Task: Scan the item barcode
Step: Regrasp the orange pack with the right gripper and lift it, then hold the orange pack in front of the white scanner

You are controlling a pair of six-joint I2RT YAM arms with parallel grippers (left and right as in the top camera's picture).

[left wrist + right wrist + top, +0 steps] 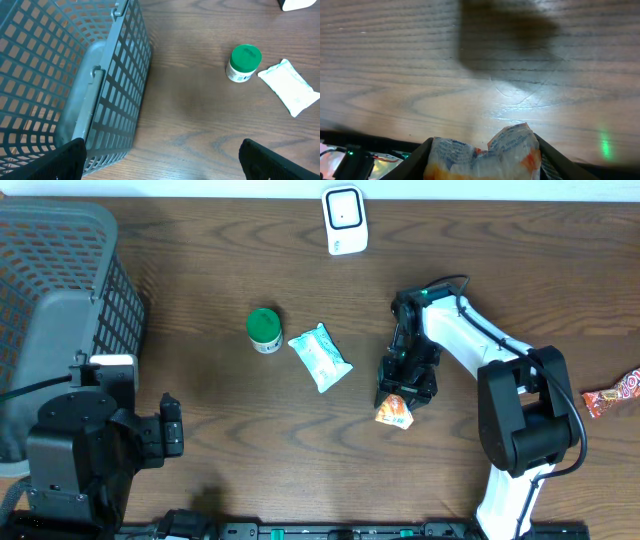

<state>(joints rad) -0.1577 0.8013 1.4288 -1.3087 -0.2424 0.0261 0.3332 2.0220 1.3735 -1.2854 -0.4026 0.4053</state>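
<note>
Right arm folds down steeply, its right pincer [405, 388] half-shut, clamping an orange-white packet [395, 414] over the brown wooden table [260, 465] beneath it. The left pincer [172, 426] gapes wide, empty.

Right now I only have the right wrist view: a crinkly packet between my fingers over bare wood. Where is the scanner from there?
Observer: The white scanner stands at the far edge of the table, beyond the right gripper, which grips the orange-and-white packet, and slightly to its left.
Operator: Anything lying on that path?
Observer: Nothing I see; the green-lidded jar and white pouch lie well left of it.
Operator: And the left arm?
Observer: The left gripper is open and empty, beside the basket.
</note>
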